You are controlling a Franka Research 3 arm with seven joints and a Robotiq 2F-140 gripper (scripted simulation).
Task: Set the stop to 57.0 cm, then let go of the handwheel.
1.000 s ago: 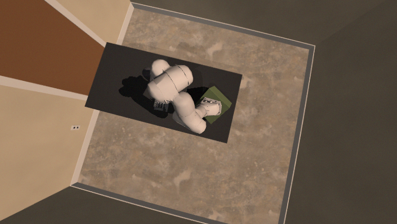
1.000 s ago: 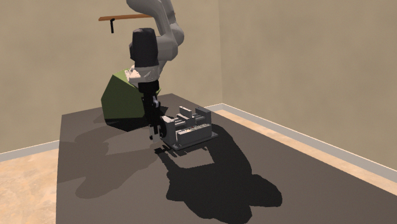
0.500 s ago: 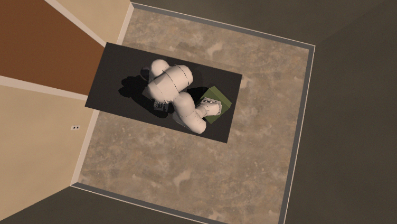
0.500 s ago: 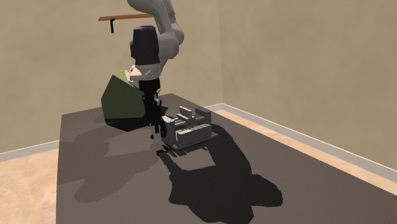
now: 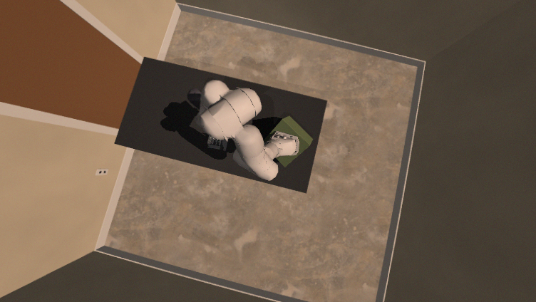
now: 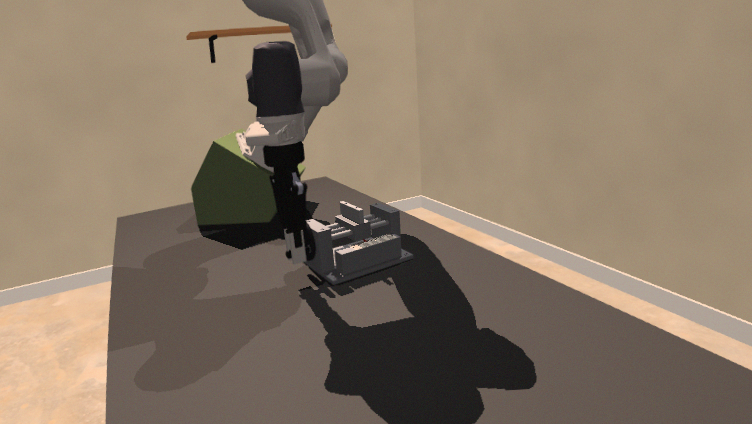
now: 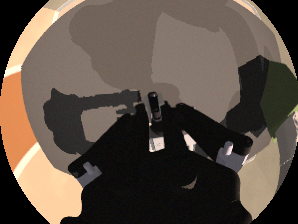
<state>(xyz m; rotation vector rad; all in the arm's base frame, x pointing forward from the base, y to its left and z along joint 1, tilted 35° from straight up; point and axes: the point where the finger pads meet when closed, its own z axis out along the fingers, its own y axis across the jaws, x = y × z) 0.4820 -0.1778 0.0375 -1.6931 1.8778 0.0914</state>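
Note:
A small grey stop fixture (image 6: 362, 238) (image 5: 217, 142) with rails and a scale stands on the dark table (image 6: 526, 294). Its dark handwheel (image 6: 307, 244) sits on the fixture's left end face. My gripper (image 6: 294, 251) (image 7: 154, 101) points straight down at that end and is shut on the handwheel's handle. In the wrist view the two fingers meet closely around a small pale piece. The stop block (image 6: 351, 211) stands on the rails toward the far end. The scale marks are too small to read. In the top view the arm hides most of the fixture.
A large green block (image 6: 226, 194) (image 5: 298, 132) stands on the table just behind the arm. A wooden shelf (image 6: 236, 32) with a black bracket hangs on the back wall. The table's far edge lies close behind the fixture.

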